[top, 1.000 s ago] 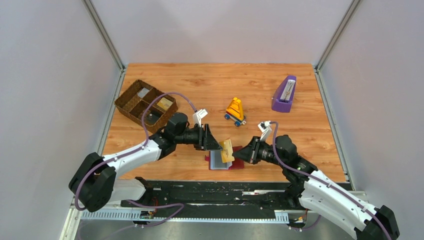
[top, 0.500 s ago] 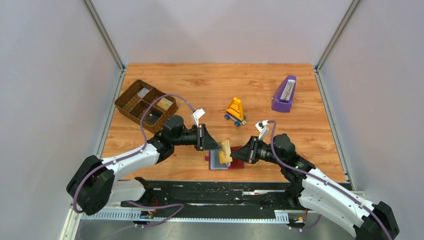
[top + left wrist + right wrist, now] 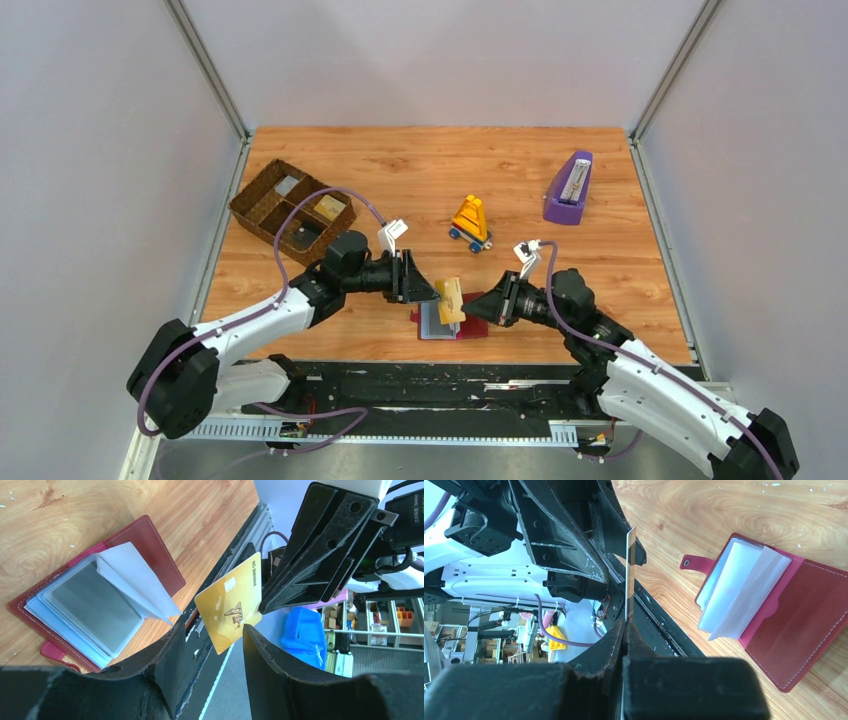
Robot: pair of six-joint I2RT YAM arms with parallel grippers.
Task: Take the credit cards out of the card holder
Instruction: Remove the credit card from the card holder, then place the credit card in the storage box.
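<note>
The dark red card holder point(image 3: 474, 327) lies open on the table near the front edge, with its grey-blue sleeves fanned up; it also shows in the left wrist view point(image 3: 150, 545) and the right wrist view point(image 3: 804, 615). My right gripper point(image 3: 470, 310) point(image 3: 625, 622) is shut on a gold credit card point(image 3: 452, 298) and holds it upright above the holder. In the right wrist view the card point(image 3: 629, 575) is edge-on. My left gripper point(image 3: 432, 291) point(image 3: 214, 626) is open, and the free corner of the card point(image 3: 231, 602) sits between its fingertips without being clamped.
A brown wicker basket point(image 3: 290, 210) with small items stands at the back left. A yellow-orange toy point(image 3: 470, 220) stands mid-table. A purple wedge stand point(image 3: 568, 188) is at the back right. The table's front edge and black rail point(image 3: 450, 375) run just below the holder.
The left arm has shifted slightly to the left. The gold card stays held by the right gripper above the holder, which has not moved.
</note>
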